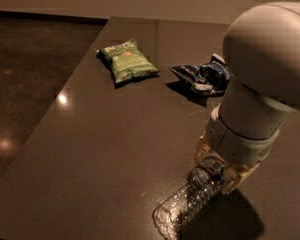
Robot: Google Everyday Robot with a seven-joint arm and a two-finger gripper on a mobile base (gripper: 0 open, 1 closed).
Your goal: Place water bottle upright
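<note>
The water bottle [186,205], clear and ribbed, lies on its side on the dark table [105,149] near the front edge. Its base points toward the front and its cap end points to the back right. My gripper [218,166] is down at the table over the bottle's cap end. Its two tan fingers [233,177] are closing and stand on either side of the neck. The cap itself is hidden between them. The big white arm housing [265,79] fills the right side of the view.
A green snack bag [127,60] lies at the back left of the table. A dark blue snack bag [202,77] lies at the back middle, just behind the arm. The table's left edge drops to a dark floor [25,84].
</note>
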